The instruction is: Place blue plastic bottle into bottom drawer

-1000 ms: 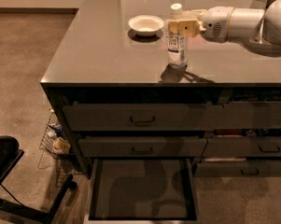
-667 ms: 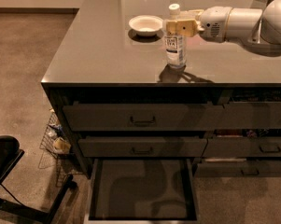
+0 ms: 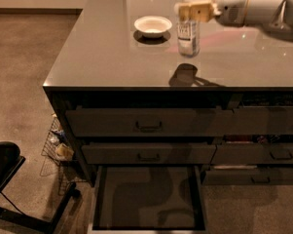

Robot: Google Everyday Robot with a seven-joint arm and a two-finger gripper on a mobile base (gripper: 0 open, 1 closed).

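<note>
The blue plastic bottle (image 3: pixel 188 33), clear with a white cap and a dark label, hangs upright a little above the grey countertop (image 3: pixel 112 57), with its shadow on the counter below. My gripper (image 3: pixel 192 10), with tan fingers on a white arm reaching in from the right, is shut around the bottle's upper part. The bottom drawer (image 3: pixel 148 199) stands pulled open at floor level below the counter's front edge. Its flat dark interior holds nothing.
A white bowl (image 3: pixel 153 25) sits on the counter just left of the bottle. Two closed handled drawers (image 3: pixel 148 125) are above the open one, with more to the right. A wire basket (image 3: pixel 58 146) and a black chair base (image 3: pixel 7 179) are on the floor at left.
The gripper has lifted the bottle up off the countertop; its base now hangs clear above its shadow. The drawer and bowl have not moved.
</note>
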